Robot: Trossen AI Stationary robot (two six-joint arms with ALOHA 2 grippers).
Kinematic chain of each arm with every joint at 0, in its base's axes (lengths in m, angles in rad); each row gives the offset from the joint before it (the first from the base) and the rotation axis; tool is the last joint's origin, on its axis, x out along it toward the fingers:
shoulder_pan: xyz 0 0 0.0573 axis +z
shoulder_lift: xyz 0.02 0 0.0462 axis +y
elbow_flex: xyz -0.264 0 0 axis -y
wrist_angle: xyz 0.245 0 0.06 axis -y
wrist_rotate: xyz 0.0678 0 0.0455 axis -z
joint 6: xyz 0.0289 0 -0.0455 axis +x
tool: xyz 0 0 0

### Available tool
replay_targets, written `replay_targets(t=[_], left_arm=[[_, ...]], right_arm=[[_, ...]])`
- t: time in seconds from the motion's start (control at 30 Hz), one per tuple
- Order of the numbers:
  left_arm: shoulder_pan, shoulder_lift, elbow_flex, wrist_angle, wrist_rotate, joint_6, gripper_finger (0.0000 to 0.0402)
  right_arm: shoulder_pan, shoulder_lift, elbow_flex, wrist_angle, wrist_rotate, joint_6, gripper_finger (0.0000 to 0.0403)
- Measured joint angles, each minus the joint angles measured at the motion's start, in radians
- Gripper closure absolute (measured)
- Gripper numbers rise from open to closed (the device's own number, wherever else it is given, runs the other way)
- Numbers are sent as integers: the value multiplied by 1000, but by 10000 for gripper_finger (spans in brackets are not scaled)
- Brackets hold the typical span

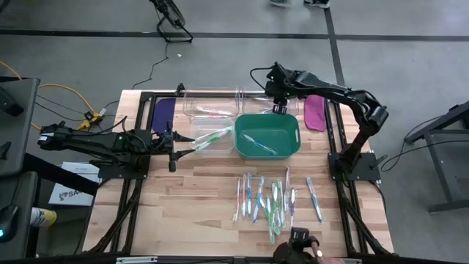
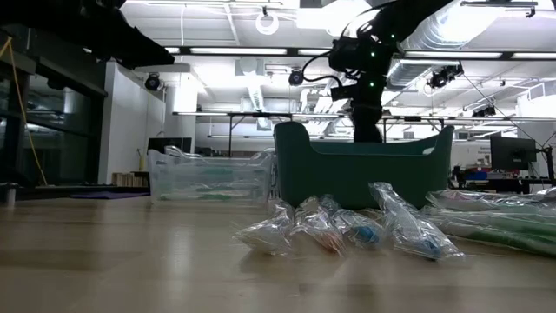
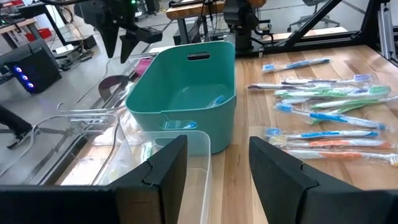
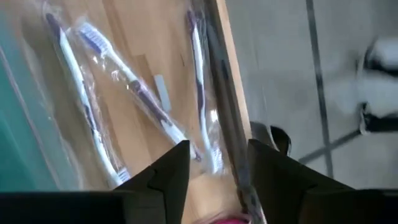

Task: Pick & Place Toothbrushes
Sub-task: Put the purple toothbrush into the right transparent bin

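While most of the wrapped toothbrushes [image 1: 272, 201] lie in a loose row on the near part of the wooden table [image 1: 198, 191], each in clear film with its long axis running roughly near to far, neither arm is over them. Beyond that row stands the teal bin [image 1: 293, 132], with one blue-and-white toothbrush [image 1: 259, 143] lying slantwise on its floor. Just left of the bin is a clear plastic tray [image 1: 199, 126] holding a green toothbrush [image 1: 211, 138], and the left gripper [image 1: 173, 139] hovers at that tray's left edge, its fingers parted and nothing between them, pointing across toward the bin. Farther back sits a second clear tray [image 1: 192, 103] with a pinkish toothbrush [image 1: 214, 111] in it, and the right gripper [image 1: 279, 107] hangs just past the bin's far rim, jaws apart and empty; its wrist view looks down on three white toothbrushes with dark purple accents [image 4: 134, 93] in film in a clear tray. A purple flat piece [image 1: 163, 114] and a magenta flat piece [image 1: 315, 113] lie at the far corners. Judging by this layout, the pile lies well toward the near edge from both grippers, and which arm is the nearer one can't be told for sure, the right needing to reach back over the bin. No brand or wording can be read on any wrapper; a sheet [image 1: 69, 192] off the table's left side carries large lettering that begins "SA".
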Motion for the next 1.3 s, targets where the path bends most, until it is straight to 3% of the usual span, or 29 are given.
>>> replay_targets(t=[0.2,0.4,0.73,1.13,1.3], left_arm=[[0,0,0,1,0,0,236],[0,0,0,1,1,0,236],[0,0,0,1,3,0,236],[0,0,0,-76,36,1,236],[0,0,0,-74,50,19,236]], right_arm=[[59,-51,0,-120,12,194,230],[116,-142,0,-302,-2,564,234],[220,-309,-2,-576,-184,1088,243],[617,-422,-218,-608,-202,1661,243],[792,-417,-304,-490,-252,1881,243]])
